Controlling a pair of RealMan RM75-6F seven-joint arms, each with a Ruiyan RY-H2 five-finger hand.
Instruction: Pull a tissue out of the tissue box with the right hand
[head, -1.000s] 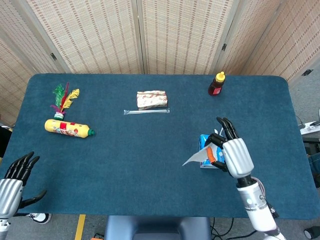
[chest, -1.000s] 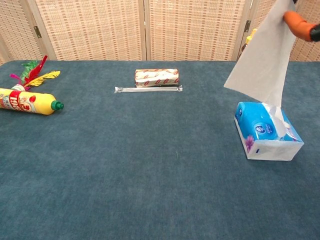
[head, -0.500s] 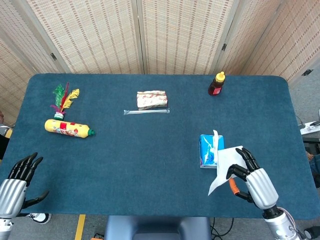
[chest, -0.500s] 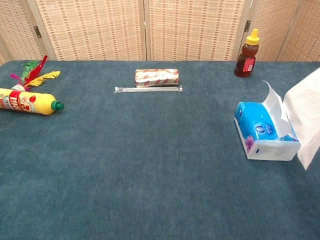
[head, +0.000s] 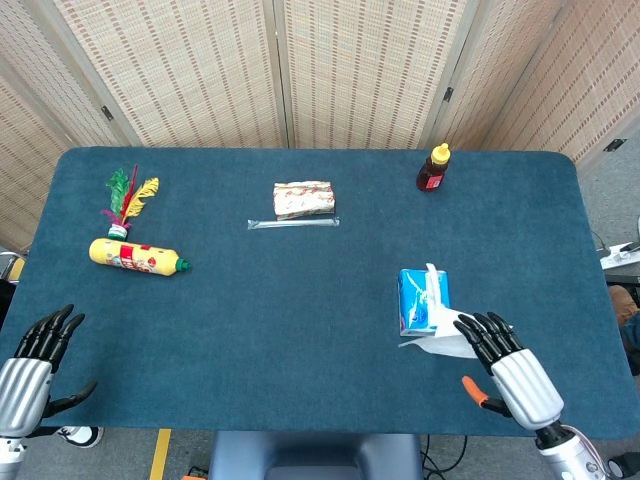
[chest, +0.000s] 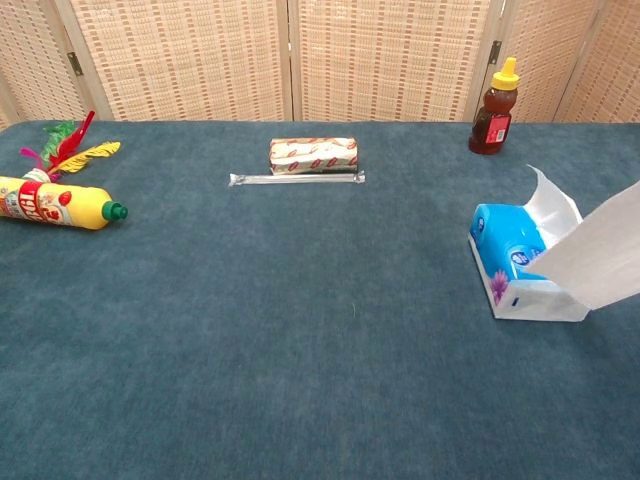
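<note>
The blue tissue box (head: 416, 300) (chest: 508, 250) lies on the table's right side, with a fresh tissue poking out of its slot. A pulled-out white tissue (head: 440, 344) (chest: 600, 255) is free of the box. It hangs slanted just off the box's near end and runs out of the chest view on the right. My right hand (head: 510, 368) is close behind it with fingers spread over its edge and the orange-tipped thumb held apart; no pinch shows. My left hand (head: 35, 358) hovers with spread fingers at the front-left table edge, holding nothing.
A honey bottle (head: 432, 167) (chest: 494, 107) stands at the back right. A wrapped packet (head: 303, 198) and a clear stick (head: 293, 223) lie mid-back. A yellow bottle (head: 134, 254) and a feather toy (head: 127, 196) lie at the left.
My right hand drew the tissue up and out of the box, swung toward the front edge, then spread its fingers. The tissue has sunk lower beside the box. The left hand barely moved.
</note>
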